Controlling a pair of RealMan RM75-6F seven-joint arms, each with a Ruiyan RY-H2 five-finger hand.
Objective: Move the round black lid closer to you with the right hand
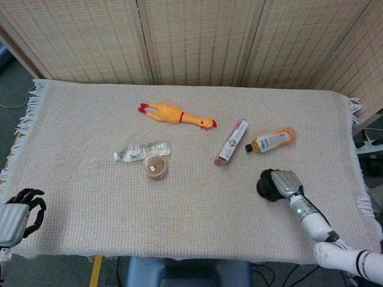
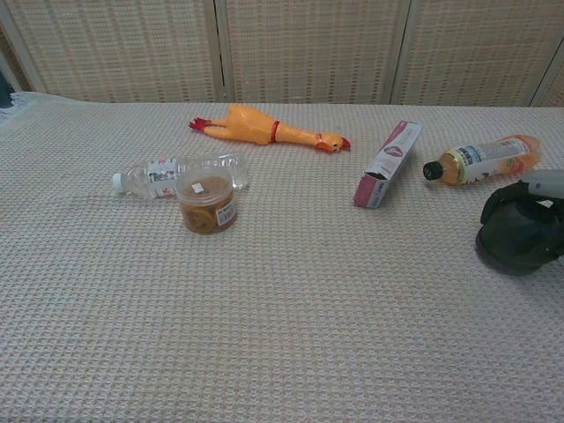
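The round black lid (image 1: 267,187) (image 2: 514,242) sits at the right of the cloth, below the orange bottle. My right hand (image 1: 282,182) (image 2: 534,207) grips it, dark fingers curled over its top and the grey back of the hand showing. At the lower left corner of the head view my left hand (image 1: 19,212) rests at the table's edge with its dark fingers curled in, holding nothing. The chest view does not show the left hand.
An orange juice bottle (image 1: 273,140) (image 2: 480,159) lies just beyond the lid. A pink box (image 1: 231,141) (image 2: 388,163), a rubber chicken (image 1: 176,114), a clear water bottle (image 1: 142,150) and a small brown jar (image 1: 156,167) lie further left on the woven cloth (image 1: 197,209).
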